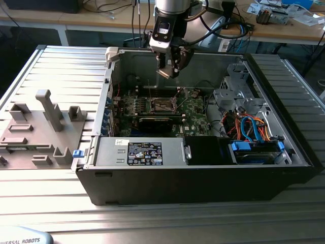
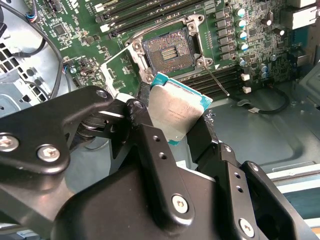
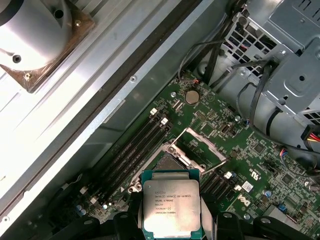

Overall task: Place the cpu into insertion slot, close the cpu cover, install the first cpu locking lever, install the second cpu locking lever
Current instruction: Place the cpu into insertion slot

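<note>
My gripper (image 1: 170,68) hangs above the open computer case, shut on the cpu (image 2: 177,112), a thin square silvery plate with a teal edge. In both wrist views the cpu (image 3: 171,207) sits between the black fingers (image 2: 150,145), held by two opposite edges. The insertion slot (image 2: 170,52) lies bare on the green motherboard, below and ahead of the cpu and apart from it. The slot's cover (image 3: 200,146) stands swung open beside the slot (image 3: 162,164). A thin locking lever (image 2: 218,80) sticks out, released, next to the slot (image 1: 163,105).
Long black memory slots (image 3: 132,147) flank the socket. A power supply (image 1: 147,152) fills the case's front, with a drive cage (image 1: 236,91) and coloured cables (image 1: 251,127) at the exterior view's right. A grey fixture tray (image 1: 35,127) lies outside the case.
</note>
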Controlling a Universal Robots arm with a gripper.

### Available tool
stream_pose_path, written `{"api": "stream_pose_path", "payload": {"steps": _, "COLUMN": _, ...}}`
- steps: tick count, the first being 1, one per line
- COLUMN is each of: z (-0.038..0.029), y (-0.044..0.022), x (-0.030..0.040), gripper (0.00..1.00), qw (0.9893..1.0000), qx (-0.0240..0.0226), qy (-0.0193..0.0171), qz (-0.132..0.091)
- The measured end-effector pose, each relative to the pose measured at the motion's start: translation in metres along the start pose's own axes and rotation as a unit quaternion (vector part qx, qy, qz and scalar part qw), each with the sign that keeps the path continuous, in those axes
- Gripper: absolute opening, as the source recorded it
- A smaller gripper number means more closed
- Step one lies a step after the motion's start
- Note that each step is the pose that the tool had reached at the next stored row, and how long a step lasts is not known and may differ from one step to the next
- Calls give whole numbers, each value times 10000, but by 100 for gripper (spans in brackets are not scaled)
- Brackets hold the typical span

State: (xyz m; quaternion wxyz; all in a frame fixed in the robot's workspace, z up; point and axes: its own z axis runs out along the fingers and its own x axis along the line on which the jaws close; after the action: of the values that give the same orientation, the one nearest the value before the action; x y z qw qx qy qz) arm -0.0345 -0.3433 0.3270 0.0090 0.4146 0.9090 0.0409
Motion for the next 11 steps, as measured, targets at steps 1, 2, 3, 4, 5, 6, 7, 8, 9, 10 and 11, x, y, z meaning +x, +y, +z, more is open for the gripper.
{"api": "stream_pose_path", "payload": {"steps": 1, "z": 0, "y": 0, "x": 0, "gripper": 54, "qw": 10000, "qx": 0, "qy": 0, "qz": 2}}
{"api": "stream_pose_path", "payload": {"steps": 2, "z": 0, "y": 0, "x": 0, "gripper": 54, "qw": 10000, "qx": 0, "qy": 0, "qz": 7}}
{"api": "stream_pose_path", "payload": {"steps": 3, "z": 0, "y": 0, "x": 0, "gripper": 54, "qw": 10000, "qx": 0, "qy": -1, "qz": 10}}
{"api": "stream_pose_path", "payload": {"steps": 4, "z": 0, "y": 0, "x": 0, "gripper": 54, "qw": 10000, "qx": 0, "qy": -1, "qz": 13}}
{"api": "stream_pose_path", "payload": {"steps": 5, "z": 1, "y": 0, "x": 0, "gripper": 54, "qw": 10000, "qx": 0, "qy": -1, "qz": 16}}
{"api": "stream_pose_path", "payload": {"steps": 6, "z": 1, "y": 0, "x": 0, "gripper": 54, "qw": 10000, "qx": -1, "qy": -1, "qz": 19}}
{"api": "stream_pose_path", "payload": {"steps": 7, "z": 1, "y": 0, "x": 0, "gripper": 54, "qw": 10000, "qx": 0, "qy": -2, "qz": 25}}
{"api": "stream_pose_path", "payload": {"steps": 8, "z": 1, "y": 0, "x": 0, "gripper": 54, "qw": 10000, "qx": -1, "qy": -3, "qz": 30}}
{"api": "stream_pose_path", "payload": {"steps": 9, "z": 1, "y": 0, "x": 0, "gripper": 54, "qw": 10000, "qx": -1, "qy": -3, "qz": 35}}
{"api": "stream_pose_path", "payload": {"steps": 10, "z": 1, "y": 0, "x": 0, "gripper": 54, "qw": 10000, "qx": -1, "qy": -3, "qz": 40}}
{"api": "stream_pose_path", "payload": {"steps": 11, "z": 1, "y": 0, "x": 0, "gripper": 54, "qw": 10000, "qx": -1, "qy": -4, "qz": 43}}
